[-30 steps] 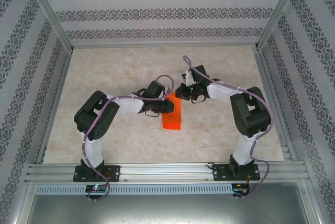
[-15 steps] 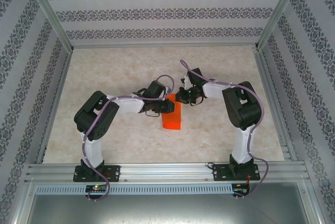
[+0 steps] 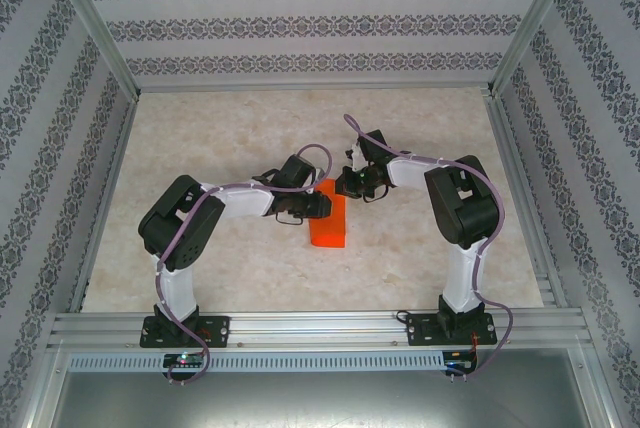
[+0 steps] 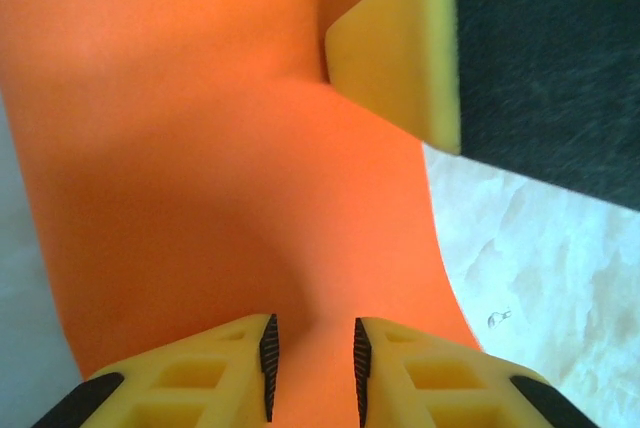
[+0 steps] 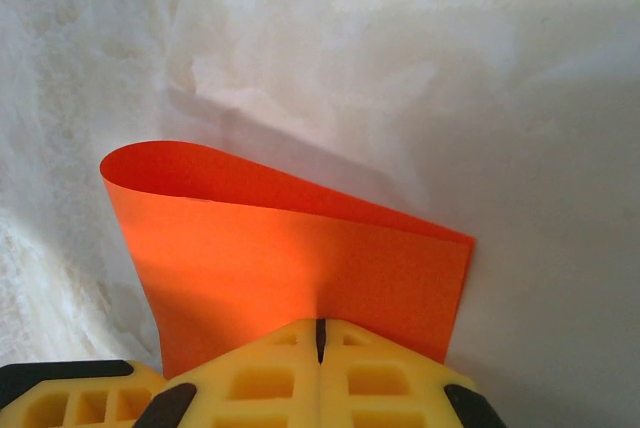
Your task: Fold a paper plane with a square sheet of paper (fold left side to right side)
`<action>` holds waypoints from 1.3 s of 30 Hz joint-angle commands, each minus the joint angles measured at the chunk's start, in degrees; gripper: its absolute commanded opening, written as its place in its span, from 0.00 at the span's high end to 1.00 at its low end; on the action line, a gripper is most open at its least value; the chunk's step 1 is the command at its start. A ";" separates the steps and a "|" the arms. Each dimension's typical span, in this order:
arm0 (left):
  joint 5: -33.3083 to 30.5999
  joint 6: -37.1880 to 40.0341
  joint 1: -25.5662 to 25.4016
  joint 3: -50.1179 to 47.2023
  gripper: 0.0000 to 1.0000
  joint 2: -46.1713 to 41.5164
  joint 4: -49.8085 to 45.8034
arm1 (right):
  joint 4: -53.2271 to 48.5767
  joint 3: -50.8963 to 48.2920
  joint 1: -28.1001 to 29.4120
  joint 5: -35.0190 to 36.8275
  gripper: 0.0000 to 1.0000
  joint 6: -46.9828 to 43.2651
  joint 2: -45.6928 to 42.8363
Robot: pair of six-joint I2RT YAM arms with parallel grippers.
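Note:
The square sheet of paper [image 3: 329,227] is bright orange-red and lies folded over on itself at the table's middle, as a narrow strip with a rounded, uncreased fold. My left gripper [image 3: 322,204] comes in from the left over its middle. In the left wrist view [image 4: 312,353] its jaws stand a narrow gap apart above the sheet [image 4: 220,168], nothing between them. My right gripper [image 3: 344,186] is shut at the sheet's far end. In the right wrist view [image 5: 321,330] its closed tips rest against the top layer [image 5: 300,258]. One of its yellow fingers [image 4: 395,53] touches the paper.
The pale marbled table [image 3: 220,138] is bounded by patterned walls [image 3: 320,23] on three sides and a metal rail [image 3: 320,326] at the near edge. Both arms' elbows bend outward, left [image 3: 180,218] and right [image 3: 460,198].
The right arm's elbow has swung in to the left and its gripper has come down at the paper's far end. The left arm and the sheet have barely moved.

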 commanded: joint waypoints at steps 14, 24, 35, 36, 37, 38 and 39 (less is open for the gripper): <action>4.59 5.73 -1.13 -10.18 0.77 -5.54 -0.30 | -5.30 -0.33 0.41 4.71 1.00 -0.60 1.45; 9.56 6.20 -2.20 -17.23 0.80 -9.83 3.15 | -5.87 -0.03 0.34 4.95 1.00 -0.86 1.38; 11.56 2.39 0.13 -19.53 0.80 -15.71 9.04 | -5.84 0.16 0.47 4.74 1.00 -0.78 1.27; 11.99 1.38 0.58 -19.24 0.80 -15.47 10.73 | -5.86 0.10 0.47 4.72 1.00 -0.78 1.24; 12.09 0.77 0.79 -18.67 0.80 -15.10 11.93 | -5.86 0.10 0.46 4.69 1.00 -0.80 1.18; 12.21 0.66 0.79 -18.01 0.80 -14.47 12.55 | -5.98 0.17 0.46 4.69 1.00 -0.78 1.18; 12.65 0.65 0.79 -16.96 0.80 -13.34 12.93 | -5.98 0.21 0.55 4.77 1.00 -0.84 1.09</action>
